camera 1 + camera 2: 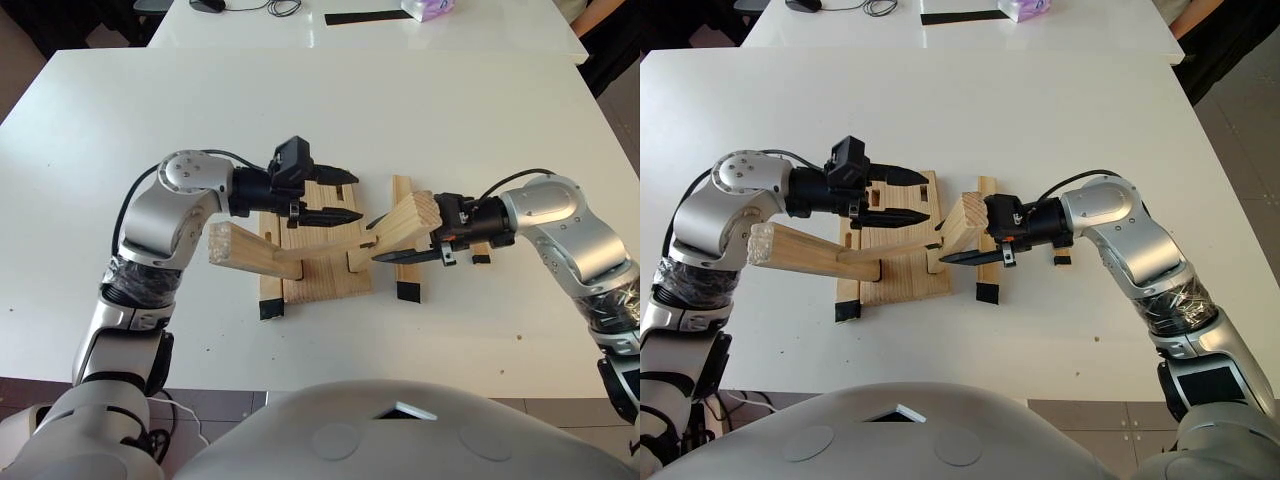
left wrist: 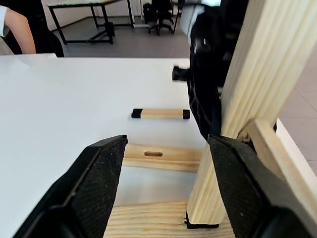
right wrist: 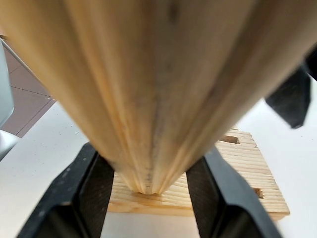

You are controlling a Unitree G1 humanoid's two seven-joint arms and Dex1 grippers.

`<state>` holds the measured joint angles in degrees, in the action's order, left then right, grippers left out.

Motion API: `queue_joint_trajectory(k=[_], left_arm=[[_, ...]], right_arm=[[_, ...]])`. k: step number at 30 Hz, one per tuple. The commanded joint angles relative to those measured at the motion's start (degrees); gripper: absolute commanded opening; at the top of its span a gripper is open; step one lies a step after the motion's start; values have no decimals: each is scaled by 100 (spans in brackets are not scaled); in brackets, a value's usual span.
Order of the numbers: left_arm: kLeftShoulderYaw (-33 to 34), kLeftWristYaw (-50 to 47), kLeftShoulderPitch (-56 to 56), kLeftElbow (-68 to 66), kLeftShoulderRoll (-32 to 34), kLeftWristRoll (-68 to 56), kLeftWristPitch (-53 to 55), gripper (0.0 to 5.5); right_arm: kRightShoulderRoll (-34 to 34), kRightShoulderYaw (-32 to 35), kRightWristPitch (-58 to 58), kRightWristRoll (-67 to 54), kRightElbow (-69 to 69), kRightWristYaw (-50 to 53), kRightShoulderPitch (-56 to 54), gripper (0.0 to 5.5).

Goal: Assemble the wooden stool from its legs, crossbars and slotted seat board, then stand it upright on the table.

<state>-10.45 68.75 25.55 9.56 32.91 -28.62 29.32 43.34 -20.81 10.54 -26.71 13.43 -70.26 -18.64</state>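
Note:
The slotted seat board [image 1: 320, 275] lies flat on the table. One wooden leg [image 1: 250, 256] sticks out of it toward the near left. My right gripper [image 1: 400, 245] is shut on a second leg [image 1: 408, 222], which stands tilted with its foot at the board's right edge; in the right wrist view this leg [image 3: 148, 89] sits between both fingers [image 3: 89, 193]. My left gripper [image 1: 345, 197] hovers open over the board's far part, just left of that leg, with nothing between its fingers [image 2: 94, 193].
A slotted bar [image 1: 406, 275] with a black end lies on the table right of the board. A short crossbar [image 2: 160, 113] with black ends lies beyond it, under my right arm. A second table [image 1: 360, 25] stands behind.

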Motion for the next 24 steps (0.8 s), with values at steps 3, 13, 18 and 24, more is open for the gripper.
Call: queue_joint_trajectory(k=[3,13,18,24], left_arm=[[324,372,210,293,226,-766,566,304],[120,509,26,491,332,-615,385,304],[26,528,-69,500,333,-503,320,304],[-482,682,-453,245,514,131,-145,304]], right_arm=[[192,-436,189,907,-357,71,342,204],[182,-463,209,890,-316,82,354,204],[183,-471,208,888,-307,76,357,204],[196,-498,189,916,-295,79,390,204]])
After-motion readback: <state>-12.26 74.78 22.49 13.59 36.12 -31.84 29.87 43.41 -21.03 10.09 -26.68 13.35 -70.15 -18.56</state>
